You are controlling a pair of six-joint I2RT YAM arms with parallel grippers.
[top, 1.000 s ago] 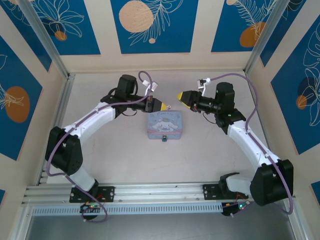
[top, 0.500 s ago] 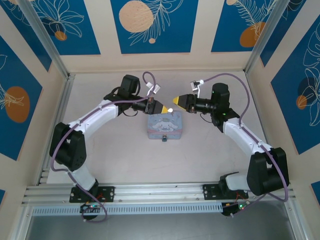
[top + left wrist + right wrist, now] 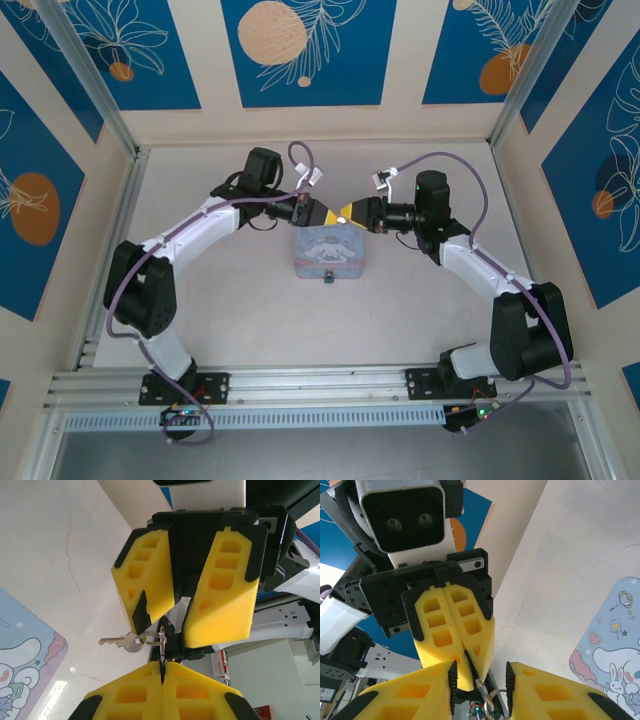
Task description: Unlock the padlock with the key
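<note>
Two grippers meet tip to tip: one left gripper (image 3: 332, 212) and one right gripper (image 3: 349, 212). One key (image 3: 119, 641) hangs on one ring (image 3: 151, 640) at the left gripper's pinched tips. One tin box (image 3: 329, 250) lies below both grippers, with one padlock (image 3: 327, 279) on its side away from them.

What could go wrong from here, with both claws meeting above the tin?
1. The left claw pinches only a sliver of metal, with the key dangling sideways from it; the open right claw may close on the wrong part or miss.
2. If the left claw releases early, the key would likely drop onto the tin or table.
3. The yellow fingertips sit very close, so they could bump.
</note>
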